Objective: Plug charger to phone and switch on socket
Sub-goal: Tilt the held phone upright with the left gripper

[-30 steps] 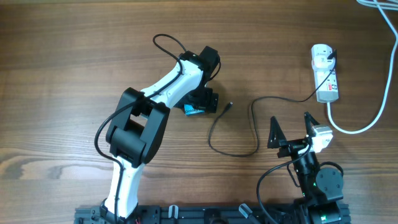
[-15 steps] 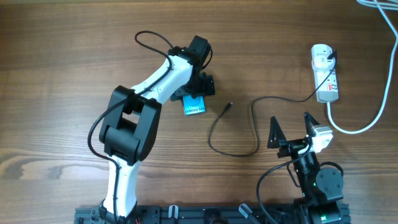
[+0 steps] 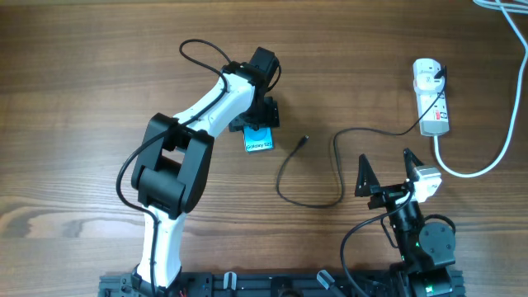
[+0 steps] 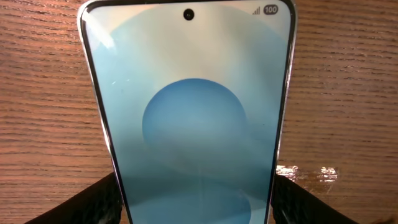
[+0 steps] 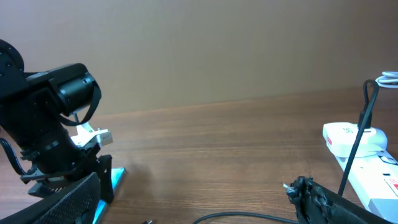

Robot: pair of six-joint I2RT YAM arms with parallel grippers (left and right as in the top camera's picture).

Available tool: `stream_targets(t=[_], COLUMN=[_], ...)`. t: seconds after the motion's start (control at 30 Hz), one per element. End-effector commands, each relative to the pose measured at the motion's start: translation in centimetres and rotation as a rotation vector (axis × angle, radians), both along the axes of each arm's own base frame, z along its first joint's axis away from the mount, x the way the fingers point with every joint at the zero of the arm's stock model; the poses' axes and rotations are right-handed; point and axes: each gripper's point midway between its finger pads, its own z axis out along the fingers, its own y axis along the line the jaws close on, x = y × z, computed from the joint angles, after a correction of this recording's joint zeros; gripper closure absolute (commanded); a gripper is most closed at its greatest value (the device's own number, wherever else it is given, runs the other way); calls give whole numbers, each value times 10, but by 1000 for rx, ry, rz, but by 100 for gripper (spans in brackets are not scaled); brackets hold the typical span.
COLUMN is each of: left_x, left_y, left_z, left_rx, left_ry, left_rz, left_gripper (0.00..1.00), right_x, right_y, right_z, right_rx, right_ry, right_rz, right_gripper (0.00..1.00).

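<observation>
Near the middle of the table [image 3: 82, 82], a little toward its far edge, the phone [image 3: 259, 142] lay flat with its screen up. Its long axis ran roughly from far edge to near edge with a slight tilt, and the white lettered band was at the nearer end. My left gripper [image 3: 263, 120] stood over the far part of it. In the left wrist view my fingers [image 4: 87, 202] flanked the two long edges, touching them or just beside them. I could not tell whether they were pressing on the phone or only bracketing it.

Just to the right of the phone, apart from it, lay the small plug [image 3: 303, 142] of the charger [image 3: 313, 200]. Its thin black cable looped toward the near edge and then ran right to the socket [image 3: 435, 114], which sat by the right edge toward the far right corner, with a white lead [image 3: 495, 161] curling beside it. My right gripper [image 3: 384, 162] hovered by the near edge, right of the loop, its jaws spread wide and holding nothing.

As I judged it, the plug lay on the phone's right flank, its tip aimed away toward the far right. It would have to be turned to meet a short end of the phone. My left arm was the nearer one to the plug, my right arm to the socket.
</observation>
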Motion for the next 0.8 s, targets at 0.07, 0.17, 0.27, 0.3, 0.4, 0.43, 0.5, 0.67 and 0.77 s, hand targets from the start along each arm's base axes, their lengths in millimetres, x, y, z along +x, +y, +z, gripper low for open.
stream_targets(t=[0.07, 0.17, 0.27, 0.3, 0.4, 0.43, 0.5, 0.67, 0.77], left_x=[-30, -35, -35, -33, -27, -24, -22, -22, -21], left_y=[6, 9, 10, 9, 6, 5, 4, 4, 3], left_z=[-41, -41, -41, -41, -41, -41, -41, -41, -41], left_rx=[18, 28, 34, 31, 21, 17, 13, 14, 11], left_ry=[135, 154, 151, 143, 118, 107, 98, 98, 91], left_rz=[-136, -208, -210, -210, -211, -211, -211, -211, -211], left_gripper=[29, 26, 11, 0, 0, 0, 0, 0, 0], right_x=[0, 0, 0, 0, 0, 0, 0, 0, 0], right_y=[0, 0, 0, 0, 0, 0, 0, 0, 0], right_z=[2, 2, 2, 2, 2, 2, 2, 2, 2], right_rx=[-8, -7, -7, -8, -8, -7, -8, -7, -7], right_ry=[-12, -12, -12, -12, -12, -12, -12, -12, -12], right_rz=[5, 5, 5, 5, 5, 5, 5, 5, 5], right_gripper=[0, 0, 0, 0, 0, 0, 0, 0, 0])
